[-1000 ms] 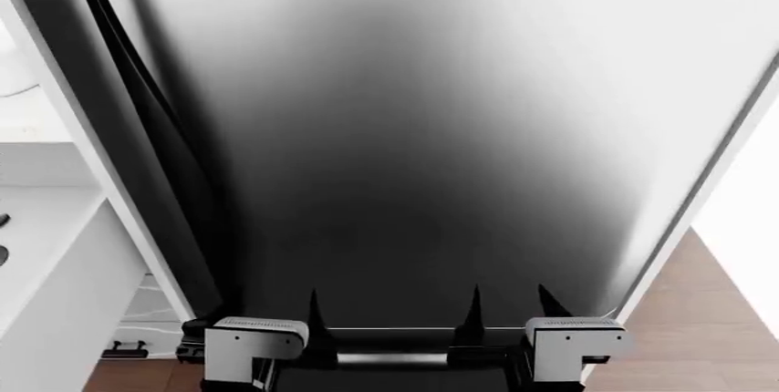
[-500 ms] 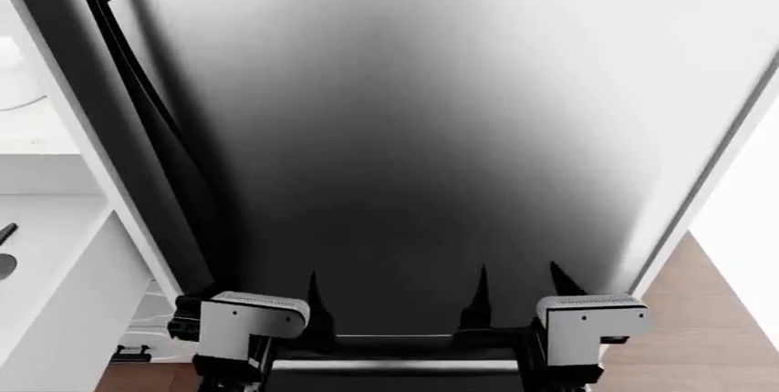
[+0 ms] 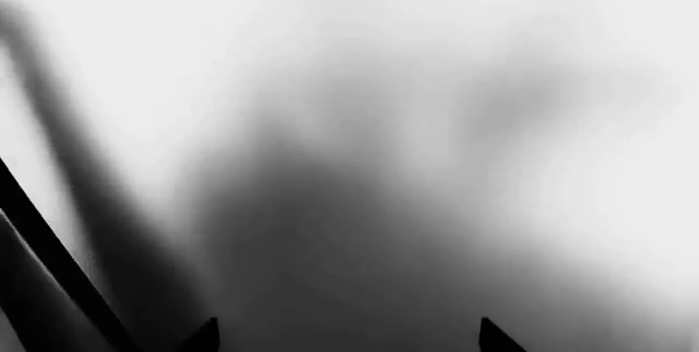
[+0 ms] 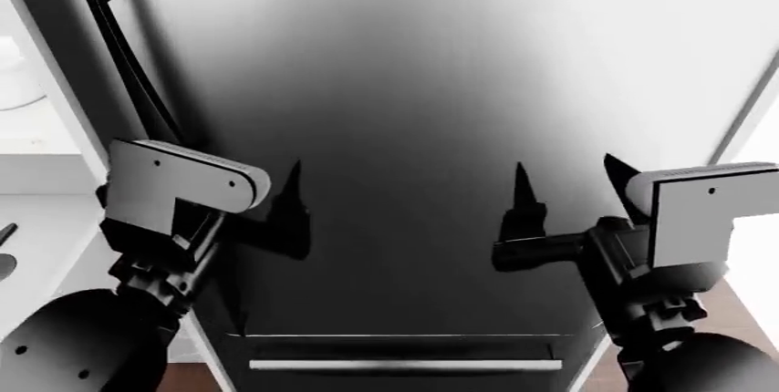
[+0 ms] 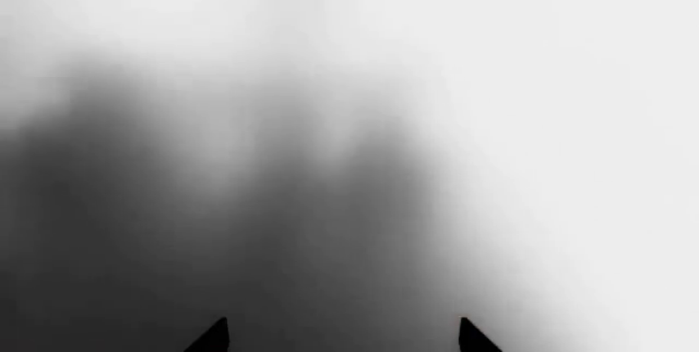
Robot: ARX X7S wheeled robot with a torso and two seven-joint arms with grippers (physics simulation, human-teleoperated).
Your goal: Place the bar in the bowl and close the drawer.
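Observation:
The bar is out of view. Both grippers are raised close to a broad grey panel (image 4: 414,118) that fills all three views. My left gripper (image 4: 262,193) (image 3: 349,334) is open with nothing between its dark fingertips (image 3: 208,336). My right gripper (image 4: 567,178) (image 5: 344,334) is open and empty too, its fingertips (image 5: 470,336) wide apart. What looks like the open drawer (image 4: 49,228) shows its pale inside at the far left, mostly cut off. A pale round shape (image 4: 13,77) at the left edge may be the bowl; too little of it shows to tell.
A long black bar handle (image 4: 128,73) runs down the panel's left side. A white counter (image 4: 31,150) lies left of it. Two dark bits (image 4: 4,246) lie at the far left edge. Brown wooden floor (image 4: 736,296) shows at the lower right.
Both arms have risen from the bottom of the head view to mid-height, their fingers now pointing at the grey panel. The view itself shifted slightly earlier and has held since.

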